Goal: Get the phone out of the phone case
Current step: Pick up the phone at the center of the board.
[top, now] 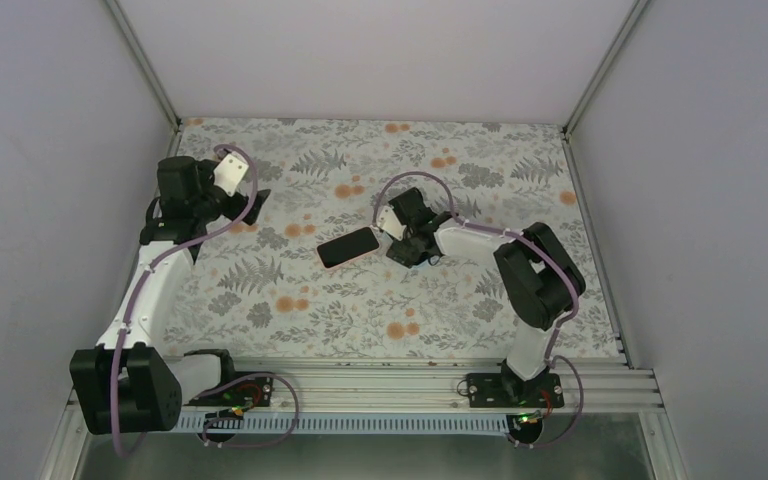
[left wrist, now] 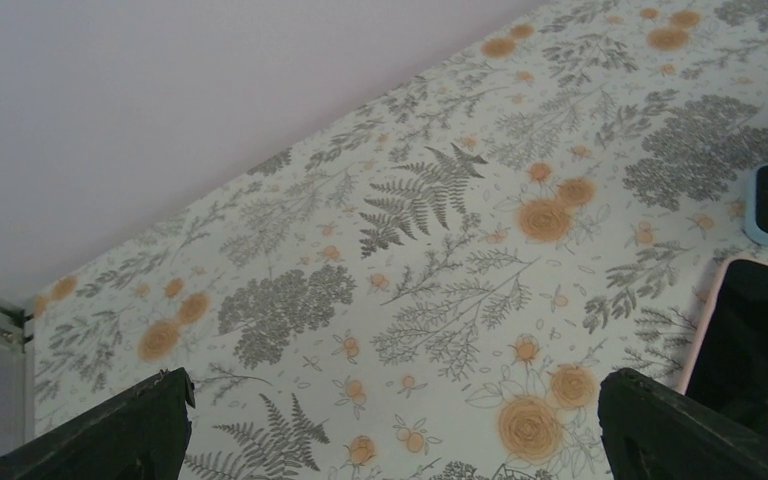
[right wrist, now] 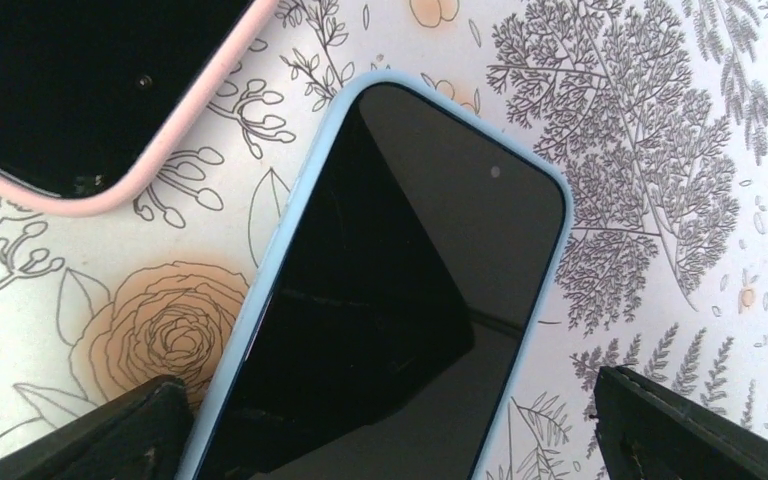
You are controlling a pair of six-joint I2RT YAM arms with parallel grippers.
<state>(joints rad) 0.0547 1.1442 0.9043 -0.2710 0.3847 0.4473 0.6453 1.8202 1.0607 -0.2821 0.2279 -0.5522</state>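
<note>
Right jaws hover wide apart over the blue-cased phone (right wrist: 390,300).

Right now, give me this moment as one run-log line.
left hand: open, empty | right hand: open over blue-cased phone | pink-cased phone: beside it on table | phone not yet out

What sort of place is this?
Probably a robotics lab test booth: plain white walls enclose a floral-covered table, and a left arm and right arm are bolted to a metal rail at its near edge.
</note>
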